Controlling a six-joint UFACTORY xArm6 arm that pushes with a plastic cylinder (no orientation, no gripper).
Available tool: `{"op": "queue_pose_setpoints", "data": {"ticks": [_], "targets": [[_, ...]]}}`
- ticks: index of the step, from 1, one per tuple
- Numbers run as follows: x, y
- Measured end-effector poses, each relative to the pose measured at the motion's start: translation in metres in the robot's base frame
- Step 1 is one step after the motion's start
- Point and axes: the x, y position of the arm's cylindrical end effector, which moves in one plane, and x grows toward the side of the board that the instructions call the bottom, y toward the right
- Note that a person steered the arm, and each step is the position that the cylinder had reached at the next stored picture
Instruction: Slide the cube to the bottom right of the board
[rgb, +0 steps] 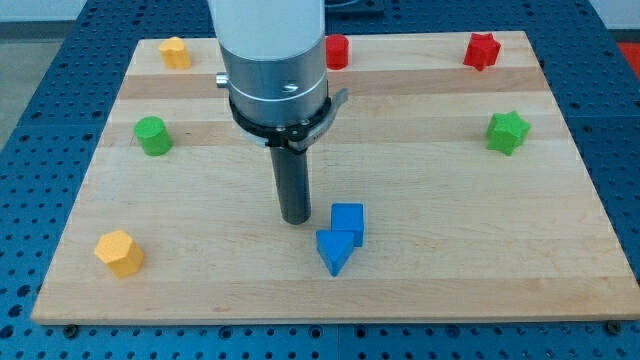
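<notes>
My tip (296, 219) rests on the bench (440, 280) just to the view's left of the blue cube (348, 221), very near it, though I cannot tell whether they touch; this end effector is a bare rod, so it has nothing to clench or release and grasps nothing. The cube sits a little below the middle of the bench, touching a blue wedge-shaped block (334, 251) at its lower left. I judge the main risk to be that wedge: a push toward the bottom right could drag or jam it along with the cube (the two are pressed together), or spin the cube off line if the rod meets it off-centre. A long push could also carry the cube over the bench edge. Counted: two blue blocks, two red ones (a red cylinder (337, 51) and a red star (482, 50) along the top), two green (a green cylinder (153, 135) at left, a green star (507, 132) at right), and two yellow, one yellow block (175, 52) at top left and another yellow block (119, 252) at bottom left, eight in all
</notes>
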Motion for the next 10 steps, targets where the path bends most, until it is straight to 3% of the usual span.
{"op": "queue_pose_setpoints", "data": {"ticks": [6, 10], "targets": [[0.029, 0.114], [0.061, 0.134]]}}
